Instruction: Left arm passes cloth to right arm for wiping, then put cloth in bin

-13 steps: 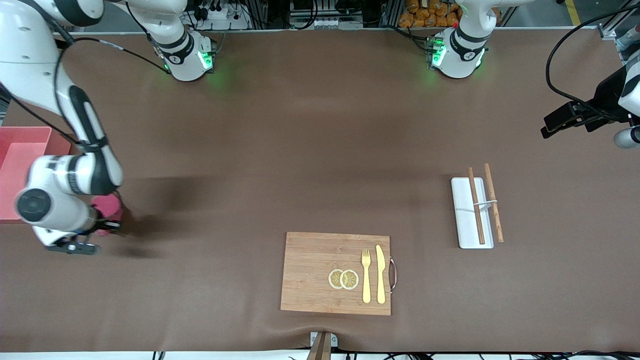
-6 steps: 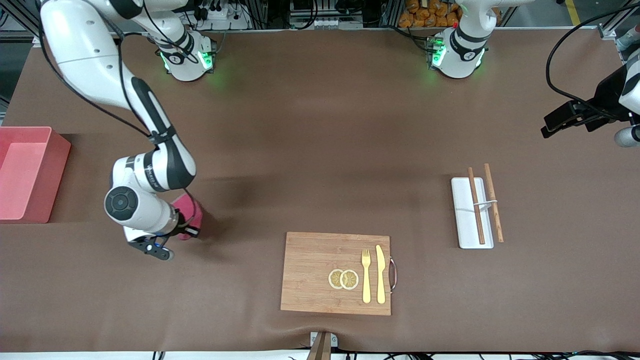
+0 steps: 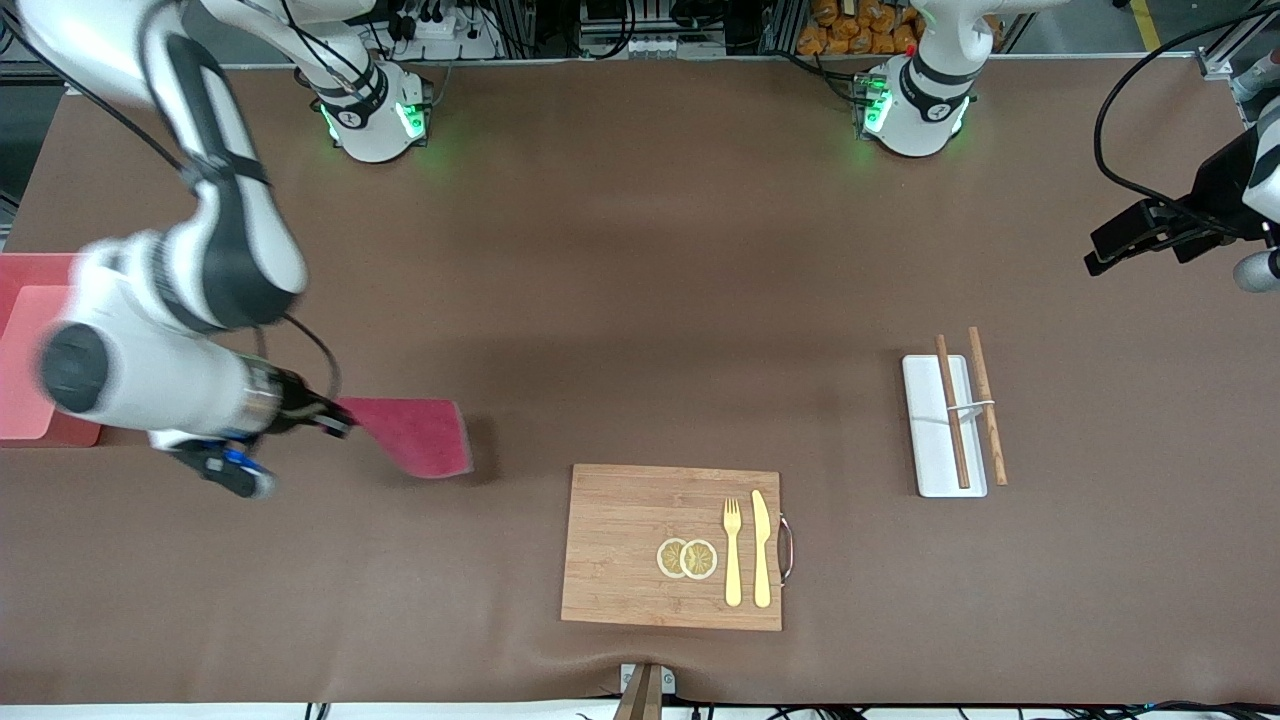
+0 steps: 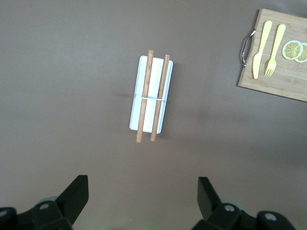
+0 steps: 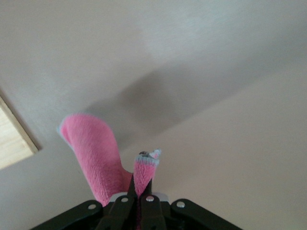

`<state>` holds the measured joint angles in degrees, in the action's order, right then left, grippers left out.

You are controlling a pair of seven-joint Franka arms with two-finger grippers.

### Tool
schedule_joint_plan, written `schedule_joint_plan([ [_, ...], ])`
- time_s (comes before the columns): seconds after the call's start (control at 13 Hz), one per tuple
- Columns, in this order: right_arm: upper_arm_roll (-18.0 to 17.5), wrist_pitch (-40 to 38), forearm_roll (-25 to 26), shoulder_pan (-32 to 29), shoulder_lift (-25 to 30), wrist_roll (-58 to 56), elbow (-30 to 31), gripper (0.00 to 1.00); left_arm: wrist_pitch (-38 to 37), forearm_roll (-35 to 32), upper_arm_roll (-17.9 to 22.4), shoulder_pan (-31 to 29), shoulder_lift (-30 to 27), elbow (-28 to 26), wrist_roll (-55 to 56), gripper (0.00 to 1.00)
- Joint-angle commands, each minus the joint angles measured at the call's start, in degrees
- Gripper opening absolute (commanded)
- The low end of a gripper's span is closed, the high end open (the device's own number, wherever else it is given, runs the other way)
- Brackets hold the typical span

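**Cloth gripped by right gripper above bench**

Right gripper (image 3: 335, 422) held over the bench (image 3: 640, 300) toward the right arm's end, near the bin (image 3: 20, 340); fingers (image 5: 144, 184) clamped on one edge of the cloth (image 3: 415, 436), remainder spread out toward the wooden board (image 3: 620, 545). Left gripper (image 4: 144, 194) parked high over the white tray (image 4: 160, 84) with chopsticks (image 4: 145, 96); fingers set wide apart, nothing held; left arm waiting.
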<state>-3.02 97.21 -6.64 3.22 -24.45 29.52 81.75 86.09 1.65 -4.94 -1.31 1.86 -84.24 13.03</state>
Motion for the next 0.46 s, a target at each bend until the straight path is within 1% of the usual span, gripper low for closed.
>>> schedule_joint_plan([
  [0.0,-0.5,-9.1,-1.53,-10.74,1.16,-14.78,-3.77,0.0,0.21,-0.6,0.19,0.43,-0.54,0.31,-1.16,1.0],
  [0.15,-0.5,-14.22,-0.4,-17.86,1.16,-26.3,-6.42,0.0,0.21,-0.51,0.19,0.69,-0.45,0.13,-1.07,1.0],
  [0.23,-0.41,-14.76,1.18,-21.12,1.16,-30.88,-7.12,0.0,0.21,-0.6,0.1,0.87,-0.45,0.13,-1.07,1.0],
  [0.38,-0.5,-14.76,6.61,-26.84,0.9,-40.46,-8.35,0.0,0.21,-0.6,0.1,0.87,-0.63,0.22,-1.07,1.0],
])
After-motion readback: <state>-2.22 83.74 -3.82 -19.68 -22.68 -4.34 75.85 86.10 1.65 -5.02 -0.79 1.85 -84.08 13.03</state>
